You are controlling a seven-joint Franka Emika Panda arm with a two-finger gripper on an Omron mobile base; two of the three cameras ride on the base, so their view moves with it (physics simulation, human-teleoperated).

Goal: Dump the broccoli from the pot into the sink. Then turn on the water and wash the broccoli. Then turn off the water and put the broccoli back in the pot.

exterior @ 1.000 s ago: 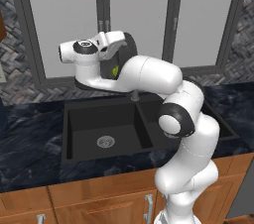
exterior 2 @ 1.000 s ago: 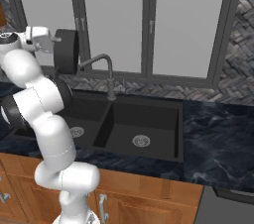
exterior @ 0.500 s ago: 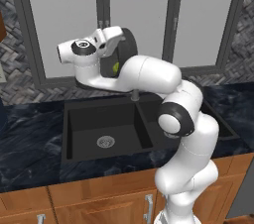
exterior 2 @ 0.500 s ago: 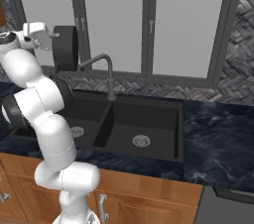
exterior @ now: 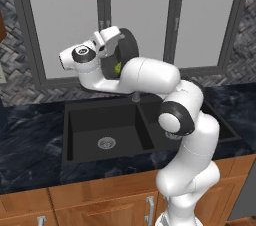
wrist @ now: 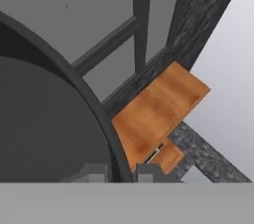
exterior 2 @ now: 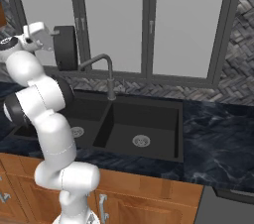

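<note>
The dark grey pot (exterior: 128, 48) hangs tipped on its side high above the left basin of the black sink (exterior: 66, 129), its mouth turned toward the arm. The yellow-green broccoli (exterior: 117, 67) shows low inside the pot's mouth. My gripper (exterior: 112, 39) is shut on the pot's rim. In the right base view the pot (exterior 2: 65, 47) is a dark disc beside my gripper (exterior 2: 51, 41), left of the faucet (exterior 2: 106, 67). In the hand view the pot's rim (wrist: 100, 117) runs down between the fingertips (wrist: 149, 171).
The grey gooseneck faucet stands behind the divider between the two basins, each with a silver drain (exterior 2: 141, 140). Tall windows (exterior 2: 114, 17) rise close behind the pot. Dark marble counter (exterior 2: 218, 143) flanks the sink. A wooden cabinet (wrist: 159, 110) shows in the hand view.
The hand has rolled a little and the pot has tipped slightly further onto its side. The broccoli stays in the pot.
</note>
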